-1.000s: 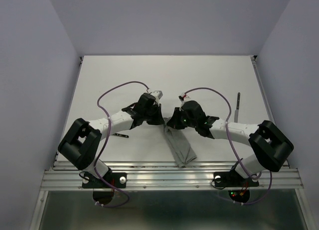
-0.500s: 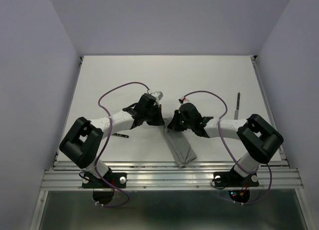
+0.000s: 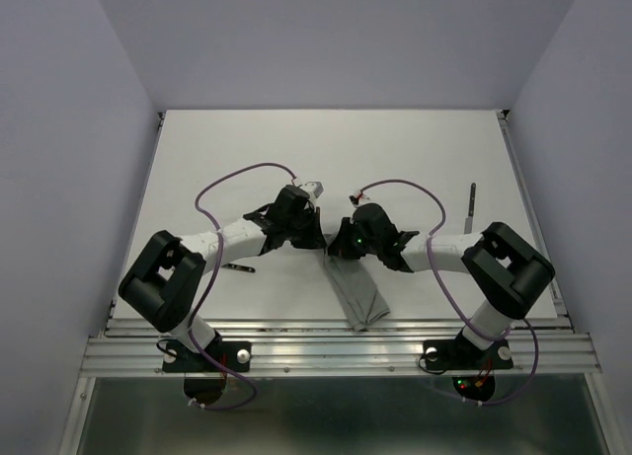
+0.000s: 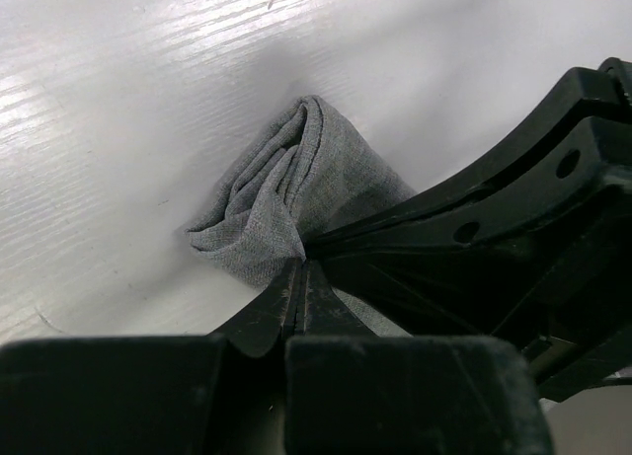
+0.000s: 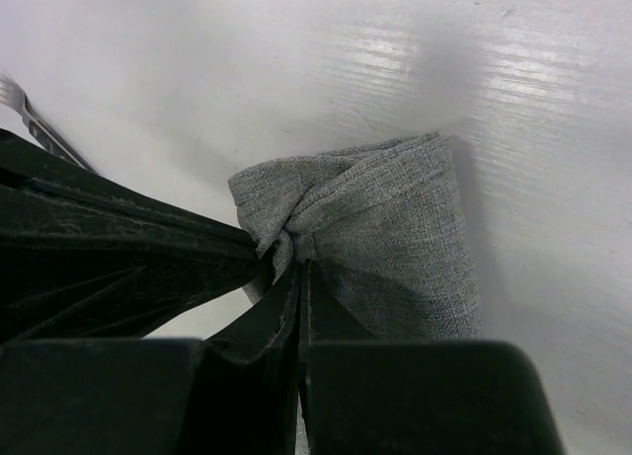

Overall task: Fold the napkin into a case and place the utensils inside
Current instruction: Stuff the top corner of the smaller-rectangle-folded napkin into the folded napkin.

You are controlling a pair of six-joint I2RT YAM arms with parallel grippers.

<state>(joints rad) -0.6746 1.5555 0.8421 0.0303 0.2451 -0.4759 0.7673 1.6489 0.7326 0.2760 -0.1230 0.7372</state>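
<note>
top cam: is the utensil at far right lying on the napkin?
No, that utensil lies on the bare table, clearly apart from the napkin bunched between the two arms.

No readable text or markings.

Napkin: napkin point(image 4: 286, 189), grey, bunched into upright folds on the table.
Left gripper: left gripper point(image 4: 301, 265), jaws pressed together, pinching the napkin's far edge.
Right gripper: right gripper point(image 4: 321, 246), black, reaching in from the right; tips meet the same bunch.
Table: table point(image 4: 118, 100), white, glossy.
</note>
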